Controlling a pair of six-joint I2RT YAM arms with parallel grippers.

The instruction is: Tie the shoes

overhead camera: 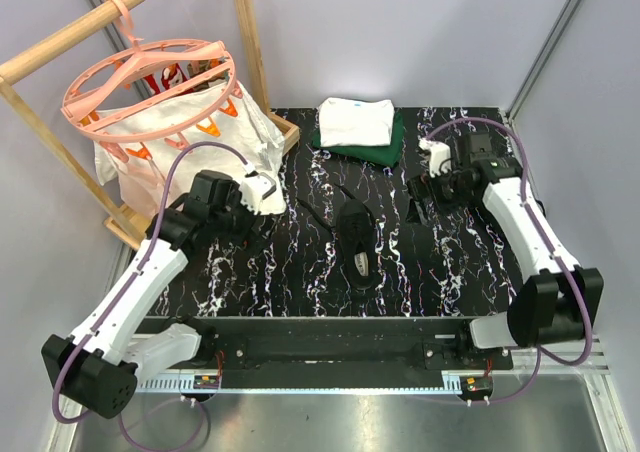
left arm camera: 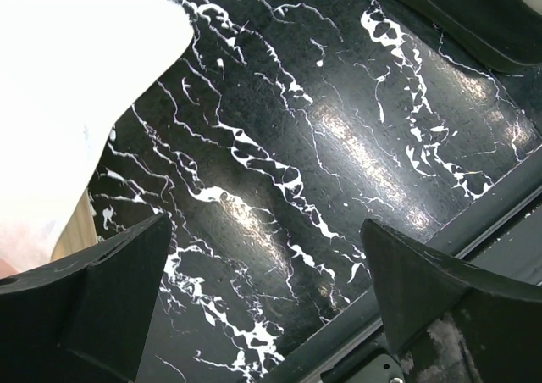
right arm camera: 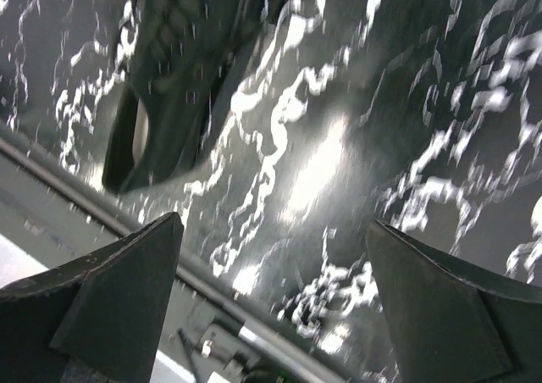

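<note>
The table [overhead camera: 300, 282] is black with thin white lines running all over it like cracks. The sneaker [overhead camera: 357, 234] is black too, with a little light grey patch [overhead camera: 360, 263] at one end. The folded clothes [overhead camera: 355, 122] are white on top and dark green below, the round hanger [overhead camera: 150, 77] is pink with orange clips [overhead camera: 208, 124], and the left arm [overhead camera: 130, 292] and right arm [overhead camera: 525, 222] are white and black with purple cables [overhead camera: 190, 152], black left fingers [left arm camera: 110, 298] and black right fingers [right arm camera: 118, 298].

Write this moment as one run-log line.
left gripper open, empty | right gripper open, empty | shoe lying untouched | laces loose, untied
</note>
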